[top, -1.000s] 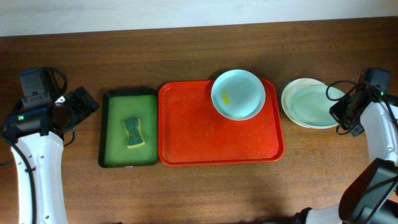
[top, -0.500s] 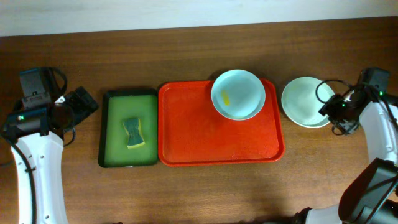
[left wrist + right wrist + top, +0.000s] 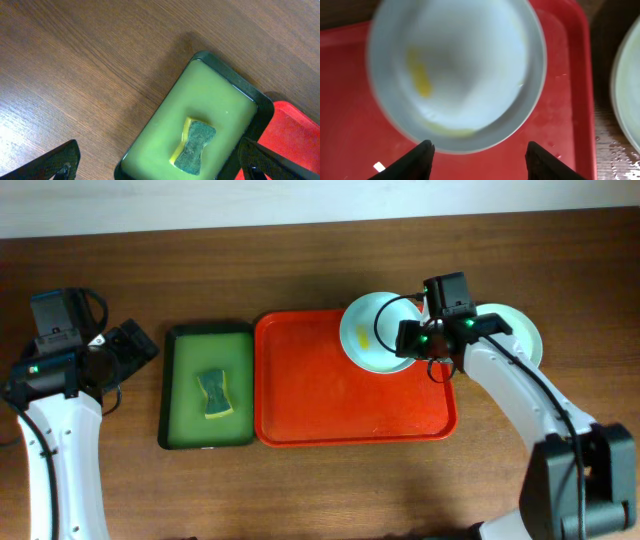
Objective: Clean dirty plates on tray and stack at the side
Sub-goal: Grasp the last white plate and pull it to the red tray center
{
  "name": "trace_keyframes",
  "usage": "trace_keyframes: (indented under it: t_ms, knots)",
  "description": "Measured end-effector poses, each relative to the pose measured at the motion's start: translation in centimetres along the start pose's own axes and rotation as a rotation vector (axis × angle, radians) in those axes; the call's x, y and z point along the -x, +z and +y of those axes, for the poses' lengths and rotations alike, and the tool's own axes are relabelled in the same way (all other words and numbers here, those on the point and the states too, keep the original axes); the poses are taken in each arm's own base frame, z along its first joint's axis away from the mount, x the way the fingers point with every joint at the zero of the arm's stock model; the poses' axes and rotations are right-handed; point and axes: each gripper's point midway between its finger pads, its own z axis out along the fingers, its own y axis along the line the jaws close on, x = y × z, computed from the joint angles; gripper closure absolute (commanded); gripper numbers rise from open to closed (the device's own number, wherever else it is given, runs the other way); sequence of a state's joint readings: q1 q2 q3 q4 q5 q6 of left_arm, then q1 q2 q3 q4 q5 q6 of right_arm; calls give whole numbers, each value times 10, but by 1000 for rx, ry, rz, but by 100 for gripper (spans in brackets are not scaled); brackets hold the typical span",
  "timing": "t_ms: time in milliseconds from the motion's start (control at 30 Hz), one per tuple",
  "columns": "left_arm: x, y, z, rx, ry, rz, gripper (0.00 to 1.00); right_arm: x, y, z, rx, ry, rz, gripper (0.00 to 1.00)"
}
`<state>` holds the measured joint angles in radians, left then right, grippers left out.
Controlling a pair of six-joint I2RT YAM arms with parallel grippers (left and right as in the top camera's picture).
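The red tray [image 3: 330, 405], a smooth plastic rectangle with rounded corners and a raised rim, lay in the middle of the brown wood-grain table [image 3: 300, 270]. 1 dirty plate [image 3: 375, 330], round, shallow and pale mint-blue, sat in the tray's far right corner, its edge reaching over the tray's rim. A small elongated yellow smear [image 3: 363, 337] marked its glossy inside, left of centre.

The right gripper [image 3: 412, 340] hovered above the right part of that plate. In the right wrist view its 2 dark fingers [image 3: 420, 160] stood wide apart, released and holding nothing, with the plate [image 3: 457, 70] blurred above them and the tray [image 3: 560, 140] showing between them. Just off the tray's right end, on bare wood, lay another round pale plate [image 3: 522, 330], partly hidden by the arm; whether it was 1 plate or more could not be told.

Just beside the red tray's left end sat a smaller dark green tray [image 3: 170, 385], rectangular with rounded corners and a glossy yellow-green inside. A waisted sponge [image 3: 214, 394] lay in it, yellow with a rough dark green top.

The left gripper [image 3: 130, 345] hung over the table left of the green tray. Its wrist view showed the fingers [image 3: 55, 162] spread wide, empty, the sponge [image 3: 194, 147] between them below.
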<state>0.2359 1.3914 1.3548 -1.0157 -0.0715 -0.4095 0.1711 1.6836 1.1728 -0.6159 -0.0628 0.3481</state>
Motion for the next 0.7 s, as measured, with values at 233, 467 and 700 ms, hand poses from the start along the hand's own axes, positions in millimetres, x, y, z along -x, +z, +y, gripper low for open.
trace_keyframes:
  t_ms: [233, 467, 700]
  knots:
    - [0, 0, 0, 0, 0, -1, 1, 17, 48, -33, -184, 19, -67, 46]
    - [0, 0, 0, 0, 0, -1, 1, 15, 64, -46, -230, 26, -58, 89]
    - [0, 0, 0, 0, 0, -1, 1, -6, 67, -31, -136, 33, 43, 96]
